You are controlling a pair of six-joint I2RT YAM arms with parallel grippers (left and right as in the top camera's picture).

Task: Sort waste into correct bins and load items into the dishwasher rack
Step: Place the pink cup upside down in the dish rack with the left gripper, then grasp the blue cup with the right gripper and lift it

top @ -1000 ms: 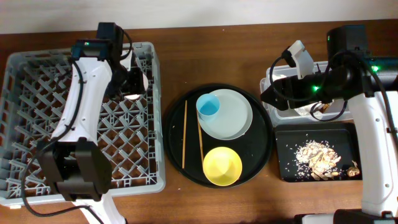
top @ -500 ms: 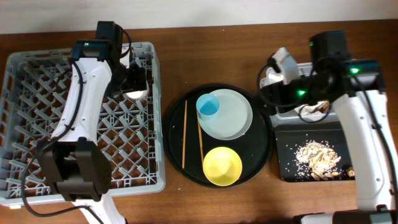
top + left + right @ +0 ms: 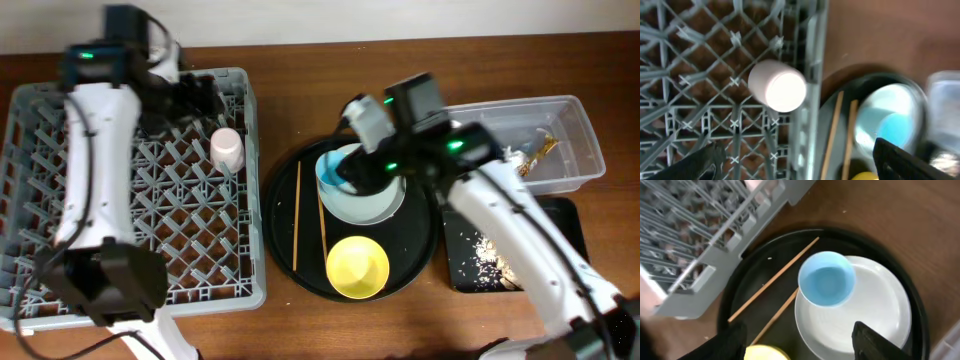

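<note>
Brown wooden table (image 3: pixel 330 90) meets pale wall (image 3: pixel 320 18); left end effector (image 3: pixel 800 155) and right end effector (image 3: pixel 800 332) gape.

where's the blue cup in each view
Overhead: blue cup at centre, on the plate.
Left wrist: lower right, blurred.
Right wrist: middle of the picture.
Shared landmark: the chopsticks lie just left of it in every view.

Even light, wrist views motion-blurred
</note>
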